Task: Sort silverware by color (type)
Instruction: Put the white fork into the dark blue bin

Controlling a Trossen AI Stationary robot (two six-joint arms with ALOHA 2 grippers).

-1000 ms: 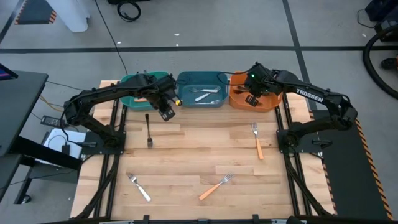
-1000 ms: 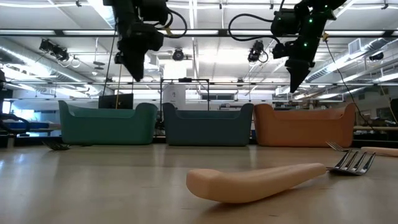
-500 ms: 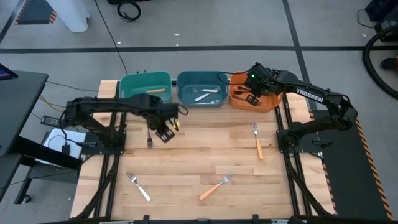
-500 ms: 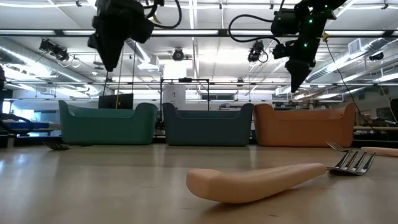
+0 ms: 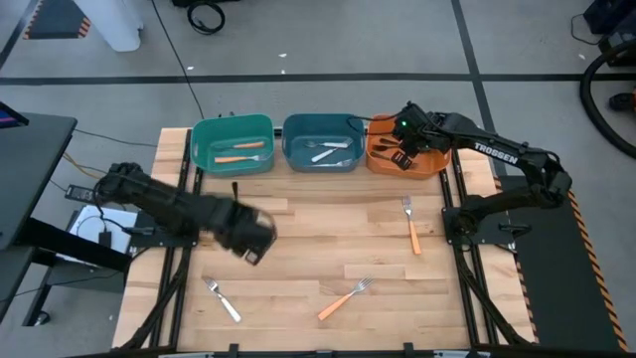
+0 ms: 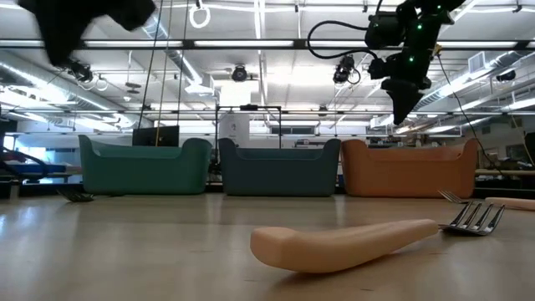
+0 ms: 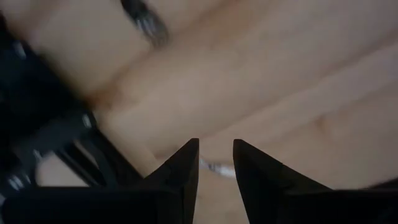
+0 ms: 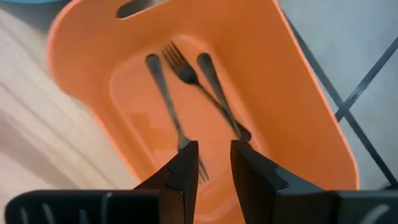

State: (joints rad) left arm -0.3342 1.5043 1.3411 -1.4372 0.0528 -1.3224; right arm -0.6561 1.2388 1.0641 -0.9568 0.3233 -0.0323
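Observation:
Three bins stand along the far edge. The green bin (image 5: pixel 232 145) has two orange-handled pieces in it, the blue bin (image 5: pixel 320 145) has silver forks, and the orange bin (image 5: pixel 402 157) has black forks (image 8: pixel 186 81). On the table lie a black fork (image 5: pixel 236 189), two orange-handled forks (image 5: pixel 410 224) (image 5: pixel 343 298) and a silver fork (image 5: pixel 223 298). My left gripper (image 5: pixel 250 254) (image 7: pixel 216 146) hangs over bare wood left of centre, open by a narrow gap and empty. My right gripper (image 5: pixel 402 155) (image 8: pixel 214 149) hovers over the orange bin, also narrowly open and empty.
The wooden table (image 5: pixel 298 259) has bare planks between the scattered forks. In the low view one orange-handled fork (image 6: pixel 351 242) lies close to the camera. Black frame rails (image 5: pixel 184 239) run along both sides of the table.
My left arm has swung from above the green bin toward the table's near edge, passing over the black fork, and now hangs left of centre. The orange-handled pieces have stayed in the green bin.

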